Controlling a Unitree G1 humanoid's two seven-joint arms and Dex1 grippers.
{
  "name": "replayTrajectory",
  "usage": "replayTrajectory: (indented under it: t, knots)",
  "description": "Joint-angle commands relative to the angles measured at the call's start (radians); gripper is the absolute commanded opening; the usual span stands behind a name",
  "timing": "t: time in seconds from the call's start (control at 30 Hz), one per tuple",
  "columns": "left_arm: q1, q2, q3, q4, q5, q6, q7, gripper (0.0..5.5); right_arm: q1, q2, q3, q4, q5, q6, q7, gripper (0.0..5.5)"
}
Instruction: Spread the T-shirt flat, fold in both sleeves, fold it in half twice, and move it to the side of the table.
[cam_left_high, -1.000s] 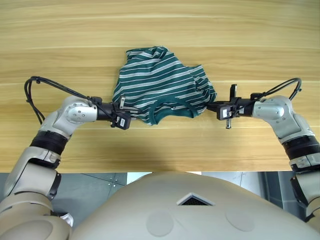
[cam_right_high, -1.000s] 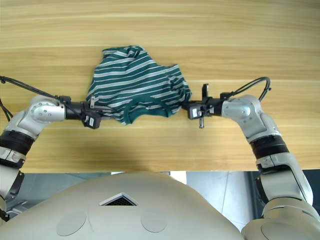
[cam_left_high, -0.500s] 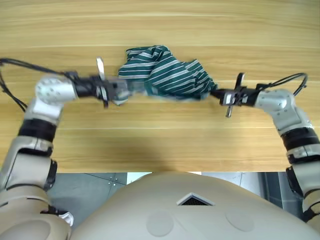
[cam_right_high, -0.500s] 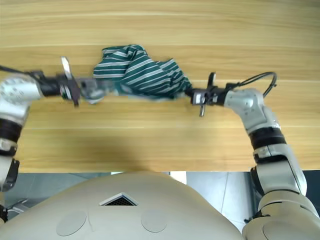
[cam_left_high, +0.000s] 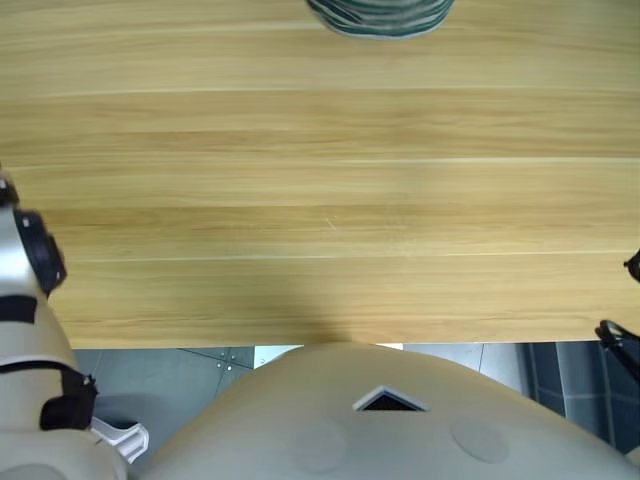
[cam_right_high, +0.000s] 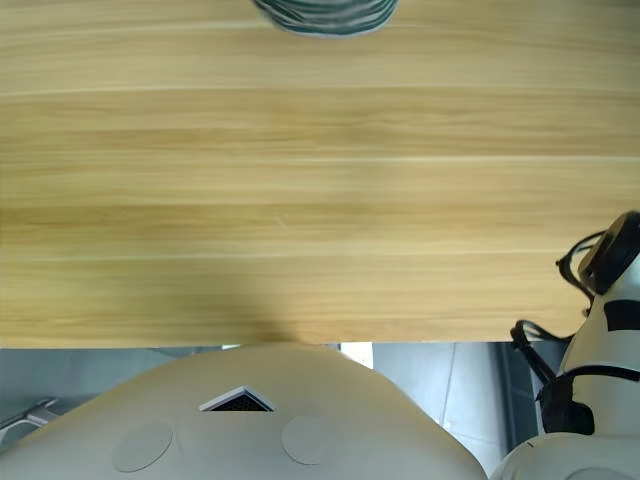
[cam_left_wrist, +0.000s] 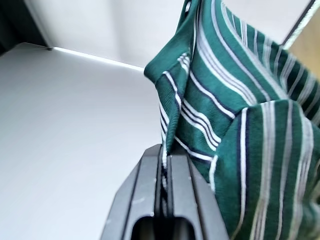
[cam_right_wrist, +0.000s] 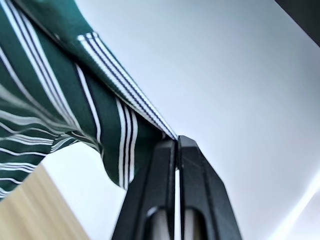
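The green T-shirt with white stripes (cam_left_high: 379, 15) hangs in the air, its lowest part showing at the far top edge of the wooden table (cam_left_high: 320, 200) in the head views. In the left wrist view my left gripper (cam_left_wrist: 164, 165) is shut on a fold of the striped T-shirt (cam_left_wrist: 235, 115), which hangs from its black fingers against a pale wall. In the right wrist view my right gripper (cam_right_wrist: 176, 150) is shut on a striped hem of the T-shirt (cam_right_wrist: 60, 100), the cloth stretching away from it.
The table's near edge (cam_left_high: 320, 340) runs just in front of me, with grey floor (cam_left_high: 200, 360) below it. A slice of wooden tabletop (cam_right_wrist: 30, 210) shows under the hanging cloth in the right wrist view.
Both grippers have risen out of the head views, lifting the T-shirt off the table. The cloth went from a bunched heap on the wood to hanging above the far edge.
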Motion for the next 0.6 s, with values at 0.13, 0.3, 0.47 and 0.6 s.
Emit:
replayTrajectory:
  t: [0.13,0.3,0.47,0.6]
  knots:
    - [0.645,0.171,0.103,-0.463,-0.255,-0.116,-0.102,0.04,0.86,-0.082,-0.151,-0.732,0.44,-0.054,0.417,0.0]
    - [0.839,0.191,0.194,-0.61,-0.419,-0.21,-0.129,0.04,1.057,-0.02,-0.358,-0.938,0.773,-0.009,0.672,0.0]
    - [0.894,0.201,0.307,-0.837,-0.796,-0.132,-0.288,0.04,1.016,0.035,-0.518,-1.006,1.074,0.182,0.847,0.0]
    - [0.73,0.173,0.348,-0.845,-0.904,0.073,-0.335,0.04,0.862,0.009,-0.514,-0.913,1.095,0.333,0.855,0.0]
